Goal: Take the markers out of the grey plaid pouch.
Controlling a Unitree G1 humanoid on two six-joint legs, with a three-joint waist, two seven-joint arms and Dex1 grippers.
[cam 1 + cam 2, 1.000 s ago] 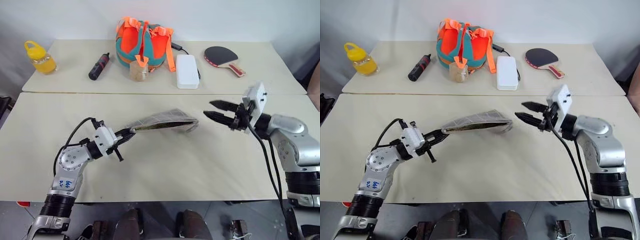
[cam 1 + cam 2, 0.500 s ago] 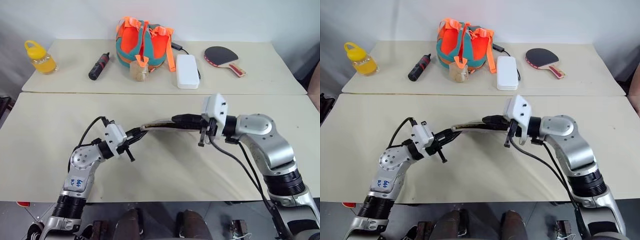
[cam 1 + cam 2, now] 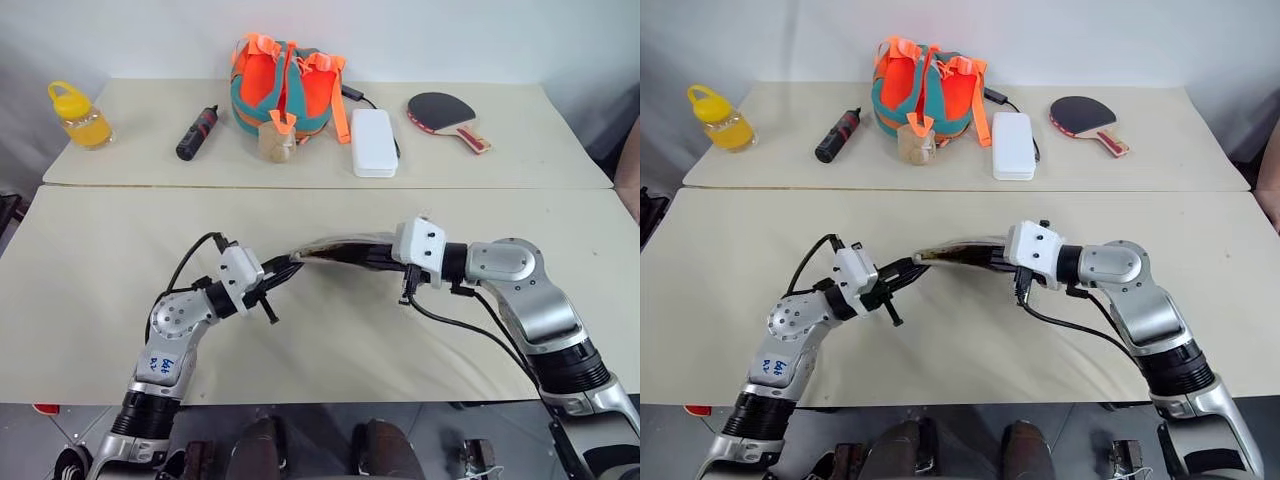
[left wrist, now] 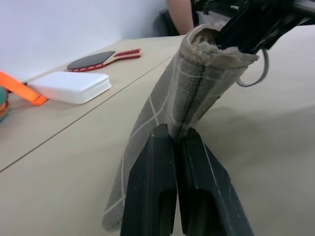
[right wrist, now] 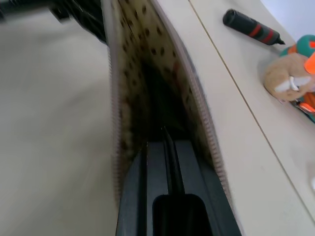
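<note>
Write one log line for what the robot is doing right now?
left gripper: shut on pouch end, held up | right gripper: shut, inside pouch mouth | markers: hidden

Bright, even indoor light; soft faint shadows on the desk (image 3: pixel 330 340). Head views sharp. Right wrist view blurred, dark inside the pouch (image 5: pixel 157 98).

One grey plaid pouch (image 3: pixel 335 248), one orange-and-teal bag (image 3: pixel 285 85), one yellow bottle (image 3: pixel 75 114), one black-and-red cylinder (image 3: pixel 197 133), one white box (image 3: pixel 374 142), one paddle (image 3: pixel 447 117), two hands.
</note>
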